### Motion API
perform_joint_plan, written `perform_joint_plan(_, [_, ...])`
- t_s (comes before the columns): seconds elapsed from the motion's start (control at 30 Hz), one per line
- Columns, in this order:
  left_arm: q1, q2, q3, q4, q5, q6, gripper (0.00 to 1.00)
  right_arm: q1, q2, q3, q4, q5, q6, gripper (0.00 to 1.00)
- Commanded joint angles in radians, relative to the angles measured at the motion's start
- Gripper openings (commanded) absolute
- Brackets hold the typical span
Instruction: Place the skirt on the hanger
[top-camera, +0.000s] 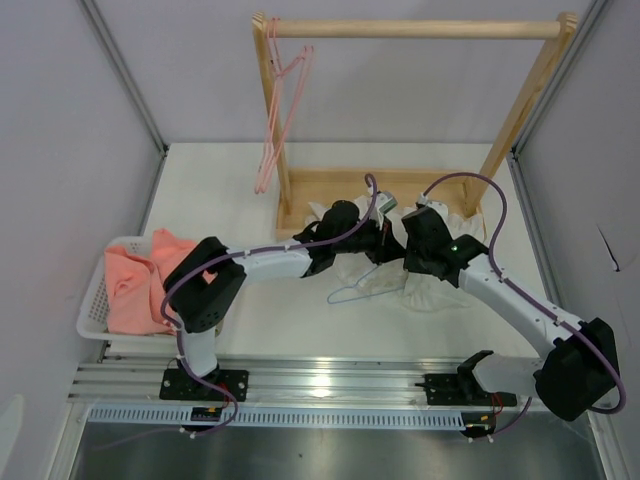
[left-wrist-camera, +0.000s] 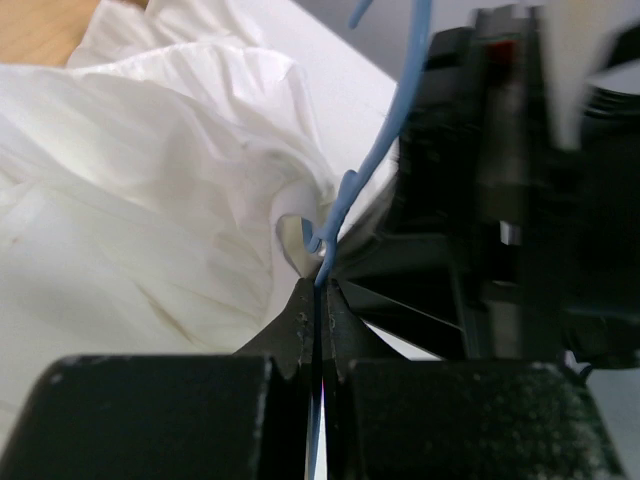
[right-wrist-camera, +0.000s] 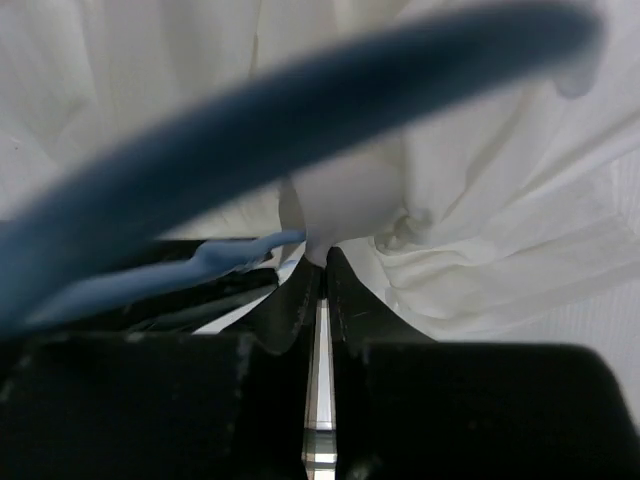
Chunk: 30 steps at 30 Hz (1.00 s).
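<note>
Slightly toward the right edge of the counter (top-camera: 290, 315), the left gripper (left-wrist-camera: 320, 290) is closed tight on the hanger (left-wrist-camera: 385, 150). The right gripper (right-wrist-camera: 318, 262) is closed, pinching the skirt (right-wrist-camera: 470, 200).

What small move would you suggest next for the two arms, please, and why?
Probably the right gripper should draw its pinched fold of the skirt over the hanger wire while the left gripper holds steady. The left gripper is shut on the hanger, the right one on fabric close beside it, and the skirt is bunched, not yet hung.
</note>
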Motion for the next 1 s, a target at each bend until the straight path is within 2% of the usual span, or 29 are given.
perform_joint_plan(0.0, [-0.01, 0.025, 0.094, -0.082, -0.051, -0.031, 0.0, 0.0, -0.007, 0.024, 0.071, -0.014, -0.025, 0.1])
perform_joint_plan(0.1, [-0.01, 0.047, 0.116, -0.13, -0.088, -0.041, 0.0, -0.011, -0.019, 0.008, 0.098, -0.034, -0.034, 0.25])
perform_joint_plan(0.13, [-0.008, 0.053, 0.124, -0.151, -0.097, -0.045, 0.0, -0.012, -0.022, 0.005, 0.098, -0.032, -0.033, 0.34])
perform_joint_plan(0.2, [-0.008, 0.065, 0.139, -0.178, -0.108, -0.052, 0.0, -0.016, -0.028, -0.003, 0.104, -0.031, -0.028, 0.46])
perform_joint_plan(0.23, [-0.007, 0.074, 0.145, -0.194, -0.114, -0.054, 0.0, -0.019, -0.034, -0.003, 0.104, -0.031, -0.028, 0.56])
perform_joint_plan(0.33, [-0.007, 0.084, 0.15, -0.208, -0.12, -0.058, 0.0, -0.022, -0.048, -0.005, 0.089, -0.008, -0.014, 0.67])
perform_joint_plan(0.47, [-0.007, 0.087, 0.153, -0.227, -0.117, -0.052, 0.0, -0.052, -0.117, -0.02, 0.115, 0.011, -0.016, 0.71])
perform_joint_plan(0.57, [-0.007, 0.088, 0.151, -0.227, -0.105, -0.046, 0.0, -0.132, -0.134, -0.005, 0.15, -0.049, -0.022, 0.65])
perform_joint_plan(0.67, [-0.007, 0.091, 0.148, -0.219, -0.094, -0.049, 0.0, -0.18, -0.078, 0.038, 0.167, -0.08, -0.023, 0.6])
perform_joint_plan(0.8, [-0.007, 0.088, 0.156, -0.224, -0.092, -0.049, 0.0, -0.177, -0.016, 0.067, 0.221, -0.135, -0.02, 0.57])
perform_joint_plan(0.97, [-0.007, 0.094, 0.177, -0.247, -0.097, -0.043, 0.0, -0.14, 0.001, 0.08, 0.245, -0.103, -0.004, 0.56])
